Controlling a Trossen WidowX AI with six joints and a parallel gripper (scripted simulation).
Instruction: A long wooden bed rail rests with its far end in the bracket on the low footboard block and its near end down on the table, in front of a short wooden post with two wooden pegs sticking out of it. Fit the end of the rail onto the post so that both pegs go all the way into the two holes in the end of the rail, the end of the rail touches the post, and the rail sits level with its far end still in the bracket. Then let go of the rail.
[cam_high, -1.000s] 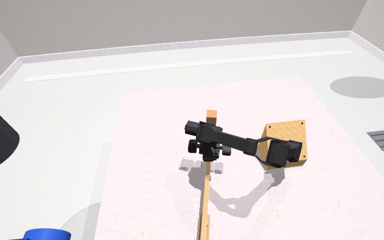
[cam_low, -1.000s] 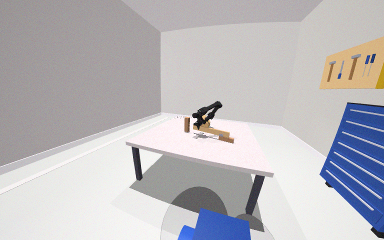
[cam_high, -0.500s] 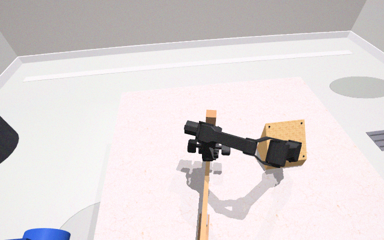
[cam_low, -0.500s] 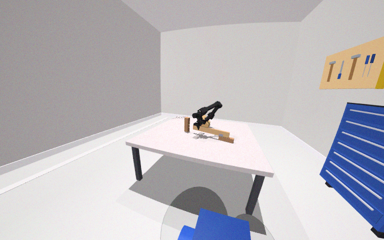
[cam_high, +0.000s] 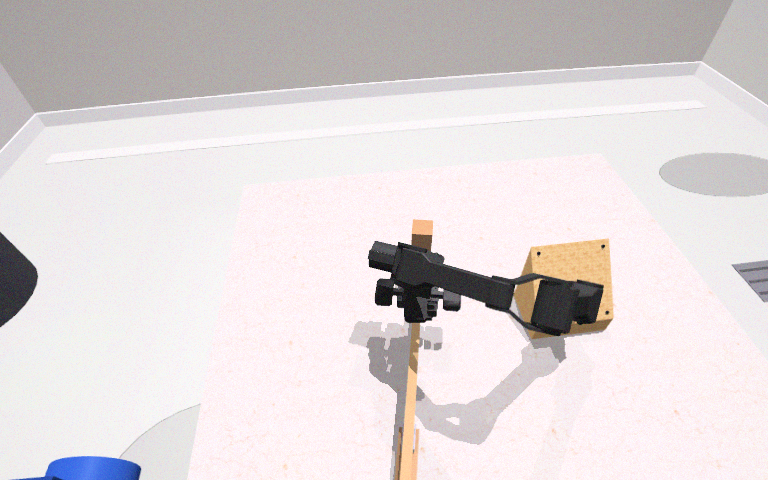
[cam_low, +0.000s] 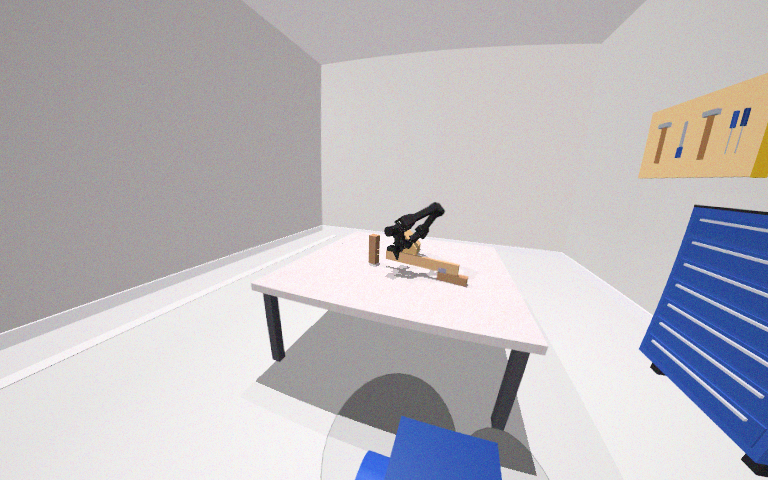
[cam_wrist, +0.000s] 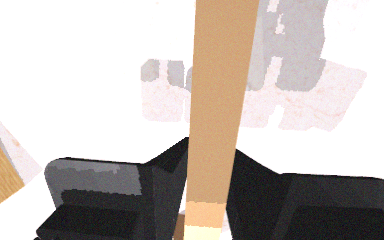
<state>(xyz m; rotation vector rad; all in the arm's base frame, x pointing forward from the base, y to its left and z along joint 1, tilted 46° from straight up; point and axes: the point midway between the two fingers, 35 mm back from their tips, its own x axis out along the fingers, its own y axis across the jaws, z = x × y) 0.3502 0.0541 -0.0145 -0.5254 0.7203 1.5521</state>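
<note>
Rail (cam_high: 412, 367) is clamped in the jaws (cam_high: 417, 305) near its lifted end, off the tabletop (cam_high: 294, 339). Still short of the post (cam_low: 373, 249), pegs unseen; seating and release remain.

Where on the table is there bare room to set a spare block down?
Bare patches: the table's side left of the rail, out to its left edge, and the far strip beyond the post. Also the near right corner, in front of the arm's wooden base. Crowded: the middle, where the gripper is shut on the rail by the post.
</note>
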